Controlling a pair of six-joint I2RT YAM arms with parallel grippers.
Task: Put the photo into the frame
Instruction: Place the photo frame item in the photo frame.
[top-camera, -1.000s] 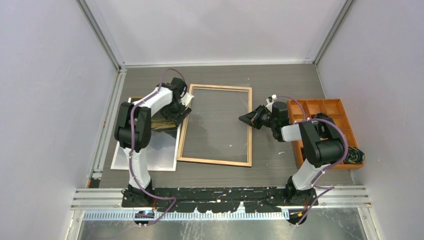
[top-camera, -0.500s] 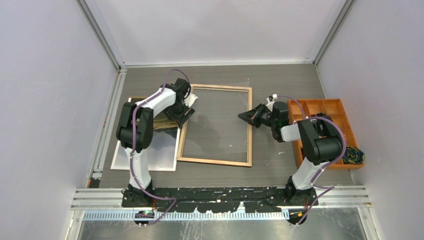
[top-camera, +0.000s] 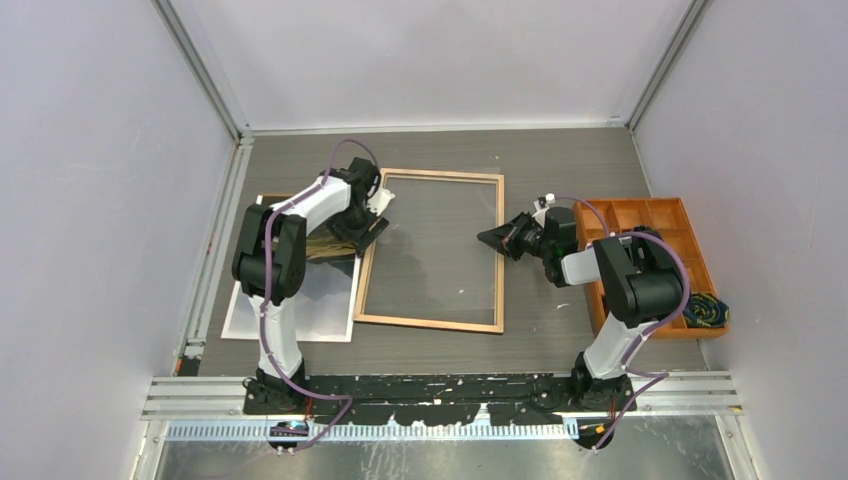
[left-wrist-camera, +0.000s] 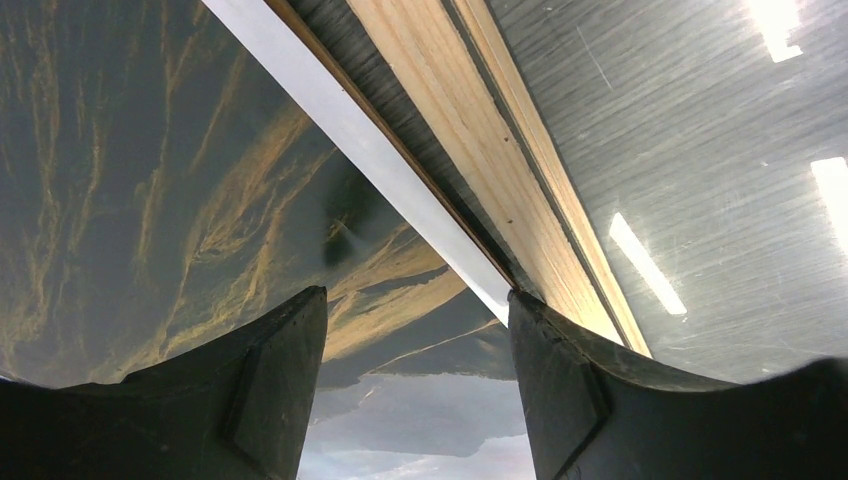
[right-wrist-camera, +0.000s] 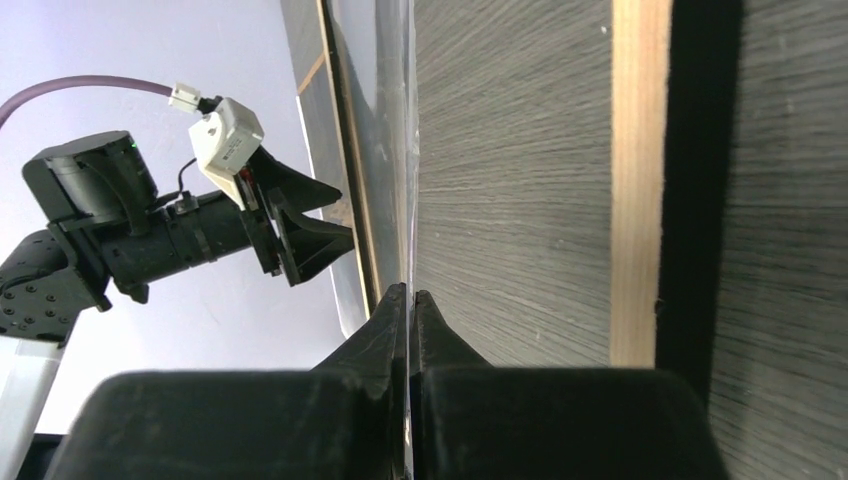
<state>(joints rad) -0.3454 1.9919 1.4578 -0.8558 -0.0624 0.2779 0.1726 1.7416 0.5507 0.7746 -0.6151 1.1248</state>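
The frame (top-camera: 428, 322) lies in the middle of the table, light wood back up; its rail also shows in the left wrist view (left-wrist-camera: 480, 170) and the right wrist view (right-wrist-camera: 637, 180). The photo (top-camera: 300, 295) lies flat just left of it, dark landscape up (left-wrist-camera: 150, 180). My left gripper (top-camera: 372, 228) is open and empty, low over the photo's right edge, one finger by the frame's left rail (left-wrist-camera: 415, 300). My right gripper (top-camera: 497, 237) is shut on the edge of a thin clear sheet (right-wrist-camera: 380, 100) at the frame's right rail (right-wrist-camera: 408, 292).
A brown backing board's corner (top-camera: 268, 200) shows under the photo at the far left. An orange compartment tray (top-camera: 640, 215) stands at the right, with a dark multicoloured object (top-camera: 708, 310) at its near end. Side walls close in on both sides.
My left gripper has shifted a little to the right, toward the frame's left rail. My right gripper has stayed shut on the clear sheet, hardly moving.
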